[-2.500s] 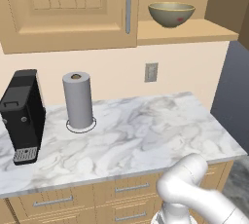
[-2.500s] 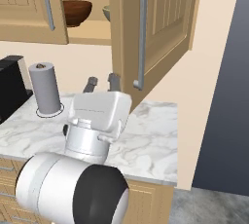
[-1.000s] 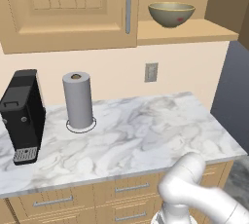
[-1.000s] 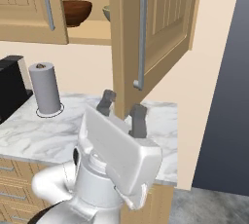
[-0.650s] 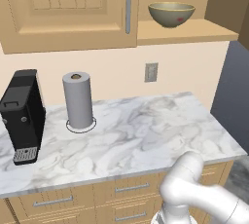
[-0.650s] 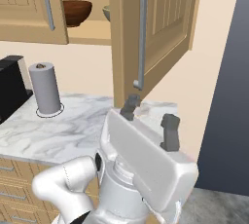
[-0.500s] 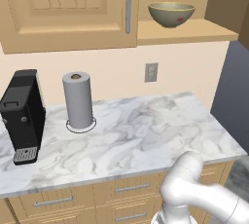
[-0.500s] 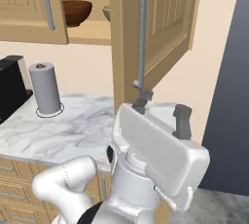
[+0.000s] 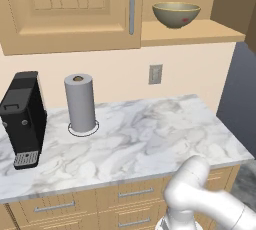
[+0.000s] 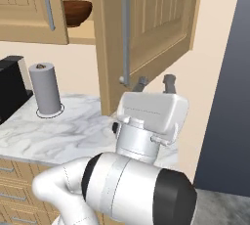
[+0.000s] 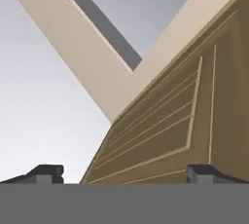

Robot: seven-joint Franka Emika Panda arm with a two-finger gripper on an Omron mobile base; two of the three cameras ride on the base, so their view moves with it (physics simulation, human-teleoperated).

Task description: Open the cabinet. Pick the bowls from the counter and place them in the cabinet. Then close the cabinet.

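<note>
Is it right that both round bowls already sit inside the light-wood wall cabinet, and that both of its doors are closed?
Not quite. The pale beige-olive ceramic bowl and the dark reddish-brown wooden bowl do sit on the shelf inside the light-wood wall cabinet, but its right door stands open, as the right base view shows. Only the left door is closed.

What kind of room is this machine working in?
It looks like a home kitchen, computer-drawn rather than real. A marble counter tops wooden drawers, and a wall cabinet above has a bowl on its shelf. A paper towel roll and a coffee machine stand on the counter.
</note>
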